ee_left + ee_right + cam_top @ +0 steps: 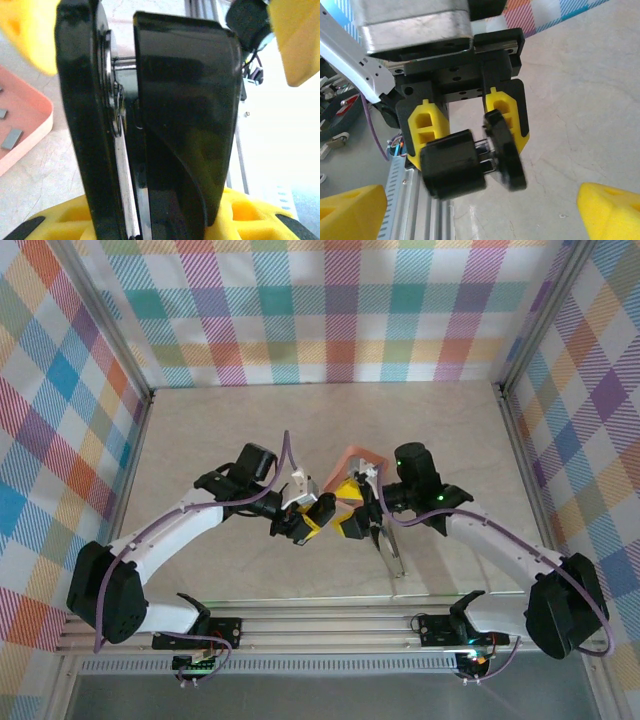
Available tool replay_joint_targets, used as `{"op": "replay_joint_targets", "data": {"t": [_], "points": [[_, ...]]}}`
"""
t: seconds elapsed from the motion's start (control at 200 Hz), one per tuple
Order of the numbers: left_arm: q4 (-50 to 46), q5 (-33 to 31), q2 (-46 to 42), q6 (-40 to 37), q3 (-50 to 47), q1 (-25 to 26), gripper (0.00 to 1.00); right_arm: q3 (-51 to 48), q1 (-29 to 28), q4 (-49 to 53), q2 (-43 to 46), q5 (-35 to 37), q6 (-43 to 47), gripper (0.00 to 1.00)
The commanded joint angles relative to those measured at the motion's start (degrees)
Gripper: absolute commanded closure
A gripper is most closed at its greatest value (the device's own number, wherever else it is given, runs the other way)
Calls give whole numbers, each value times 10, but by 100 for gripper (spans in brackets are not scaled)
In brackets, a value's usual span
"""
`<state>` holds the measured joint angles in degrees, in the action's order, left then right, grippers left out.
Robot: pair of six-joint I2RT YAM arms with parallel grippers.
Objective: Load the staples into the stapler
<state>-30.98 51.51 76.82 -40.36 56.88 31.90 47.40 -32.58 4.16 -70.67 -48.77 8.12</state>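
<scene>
1. Left wrist view puts the shallow salmon-pink tray (35,107) at your far left. It holds the staples (11,139): two small grey strips lie flat on its floor, apart from each other.
2. Just right of the tray and clear of its rim, you see the glossy black stapler (185,115) close up.
3. From the right wrist camera, the left gripper (470,145) is clamped on the stapler, with a yellow finger pressed to each side of its end.
4. From the top camera, that gripper hangs over the beige table (220,430), just off the tray's near-left corner.
5. At the tray's near edge, the right gripper (352,512) faces the left one. Its yellow fingertips (350,207) are spread wide and grasp nothing.
</scene>
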Motion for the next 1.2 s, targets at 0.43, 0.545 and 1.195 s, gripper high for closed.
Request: {"op": "replay_joint_targets", "data": {"t": [0.43,0.545,1.195], "points": [[-30,78,1,-73,28,12,98,15,-20,-89,-36,-80,50,1],[-30,75,3,-73,29,13,98,22,-29,-81,-41,-55,51,1],[-24,27,-8,-43,33,12,84,18,-37,-73,-40,-56,50,79]]}}
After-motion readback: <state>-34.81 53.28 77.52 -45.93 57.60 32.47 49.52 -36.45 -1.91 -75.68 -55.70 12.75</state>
